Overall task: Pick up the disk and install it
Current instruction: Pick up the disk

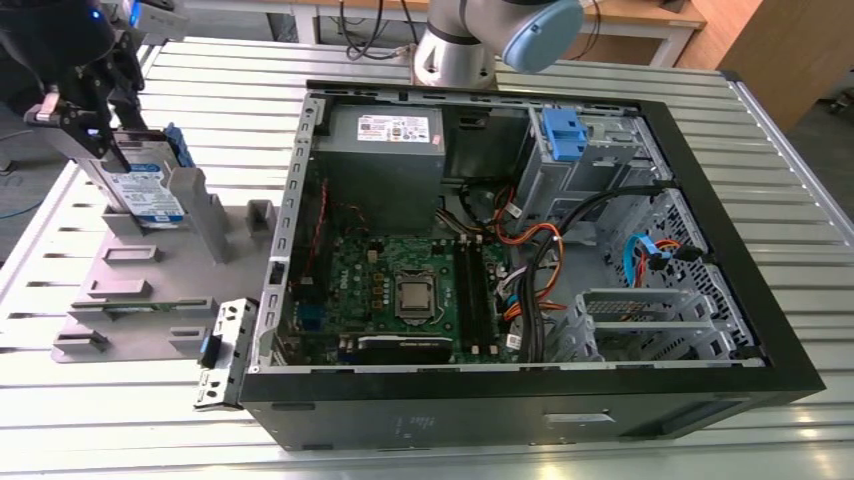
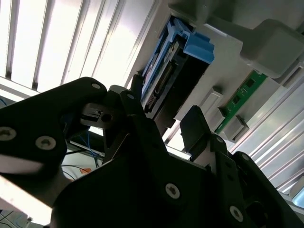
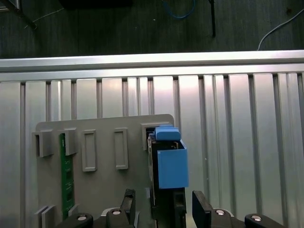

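The disk (image 1: 150,190), a silver drive with a white-and-blue label and a blue rail frame, stands on edge in a slot of the grey holder (image 1: 147,290) at the exterior view's left. My gripper (image 1: 110,138) is over the disk's upper end. In the first wrist view the disk (image 3: 171,168) sits between the two black fingers (image 3: 128,203), with a small gap on each side; the gripper (image 3: 164,204) is open. The second wrist view shows the disk (image 2: 164,78) lying past the gripper (image 2: 164,116), whose fingers straddle its near end.
The open computer case (image 1: 694,200) lies to the exterior view's right of the holder, with a grey power supply (image 1: 387,135), a metal cage with a blue clip (image 1: 567,135) and loose cables. A green memory stick (image 3: 66,171) stands in another holder slot. The arm's base (image 1: 461,50) is behind the case.
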You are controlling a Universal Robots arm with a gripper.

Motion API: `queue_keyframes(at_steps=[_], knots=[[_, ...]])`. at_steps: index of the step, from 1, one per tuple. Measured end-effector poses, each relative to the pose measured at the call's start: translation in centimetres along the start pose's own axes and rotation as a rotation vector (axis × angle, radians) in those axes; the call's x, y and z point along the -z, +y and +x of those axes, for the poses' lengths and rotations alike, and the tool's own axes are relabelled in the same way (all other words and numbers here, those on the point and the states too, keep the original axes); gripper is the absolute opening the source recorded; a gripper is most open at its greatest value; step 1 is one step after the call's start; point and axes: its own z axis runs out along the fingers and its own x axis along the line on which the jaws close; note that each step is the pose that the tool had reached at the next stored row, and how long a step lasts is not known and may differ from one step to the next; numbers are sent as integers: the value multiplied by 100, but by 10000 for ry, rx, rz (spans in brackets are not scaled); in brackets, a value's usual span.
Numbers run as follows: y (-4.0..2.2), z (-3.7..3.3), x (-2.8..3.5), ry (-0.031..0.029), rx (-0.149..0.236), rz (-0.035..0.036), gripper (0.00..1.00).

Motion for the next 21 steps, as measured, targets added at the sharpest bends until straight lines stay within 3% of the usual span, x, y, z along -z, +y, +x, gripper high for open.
queue_keyframes(at_steps=[4,11,17,21], knots=[[1,-10,-5,-12,1,-3,59],[1,-22,-12,-107,4,-8,59],[1,-24,-12,-111,34,-8,59],[1,-24,-14,-99,342,-17,59]])
